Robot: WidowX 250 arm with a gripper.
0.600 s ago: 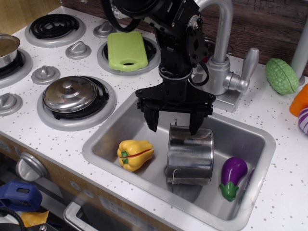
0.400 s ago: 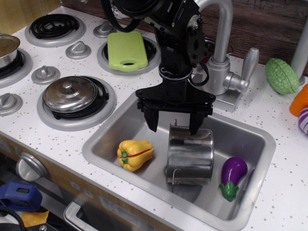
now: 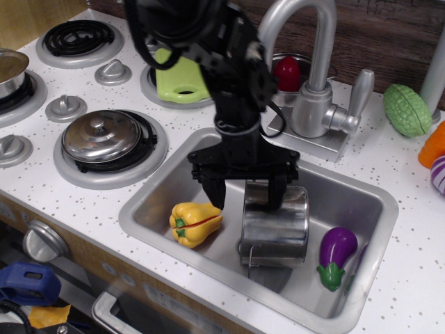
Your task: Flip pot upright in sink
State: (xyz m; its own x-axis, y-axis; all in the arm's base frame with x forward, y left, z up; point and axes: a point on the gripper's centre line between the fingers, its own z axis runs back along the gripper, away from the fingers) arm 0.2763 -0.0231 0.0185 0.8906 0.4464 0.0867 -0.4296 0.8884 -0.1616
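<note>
Observation.image shows the pot [image 3: 274, 224] lying on its side in the sink [image 3: 361, 198], mouth turned toward the yellow pepper, one wire handle seen at its lower edge. Left of the pot a yellow pepper [image 3: 195, 223] is seen; right of it, an eggplant [image 3: 336, 255]. The gripper [image 3: 244, 190] is spread wide, its fingers lowered over the pot's far side, one finger overlapping the pot.

Tool [image 3: 245, 189] open over pot [image 3: 274, 226], in sink [image 3: 154, 193].
</note>
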